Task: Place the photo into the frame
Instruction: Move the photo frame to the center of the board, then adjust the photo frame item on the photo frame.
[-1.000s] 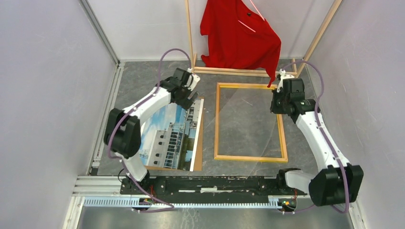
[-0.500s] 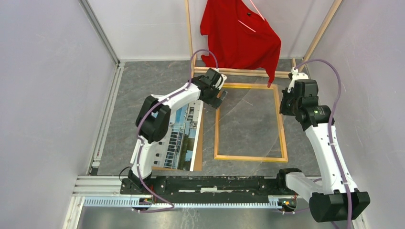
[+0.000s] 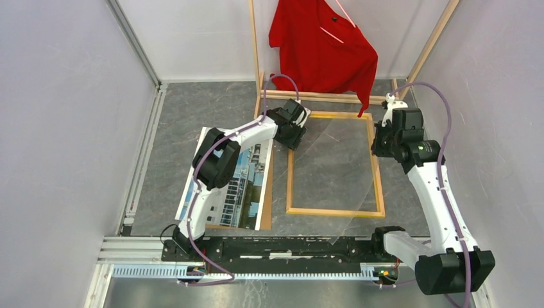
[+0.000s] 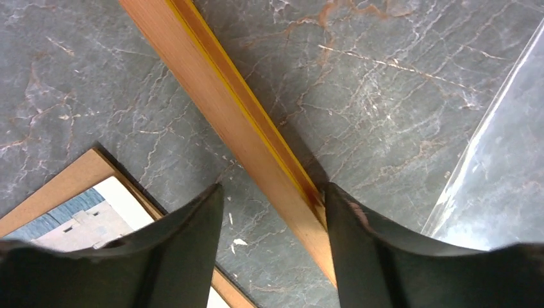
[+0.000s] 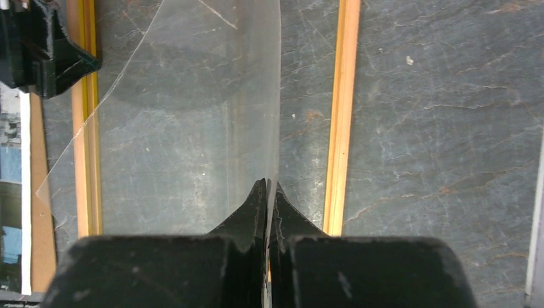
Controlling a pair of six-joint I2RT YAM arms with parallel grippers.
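The frame (image 3: 290,173) lies flat on the grey table, its light wood back up and a yellow edge showing on its bar (image 4: 256,128). The photo (image 3: 247,189) lies face up on a brown backing board (image 3: 266,205) left of it. My left gripper (image 3: 296,136) is at the far part of the frame's left bar. It stands open (image 4: 272,199) astride the bar, its right finger (image 4: 359,244) touching the bar's inner edge. My right gripper (image 3: 380,142) is shut (image 5: 266,186) on the edge of a clear sheet (image 5: 192,115) held tilted over the frame.
A wooden clothes rack (image 3: 321,96) with a red shirt (image 3: 321,45) stands just behind the frame. Grey walls close in on both sides. The clear sheet (image 3: 346,151) covers much of the frame's opening.
My left arm swung right from over the photo to the far part of the frame's left bar, and its jaws narrowed. My right gripper shifted slightly with the clear sheet.
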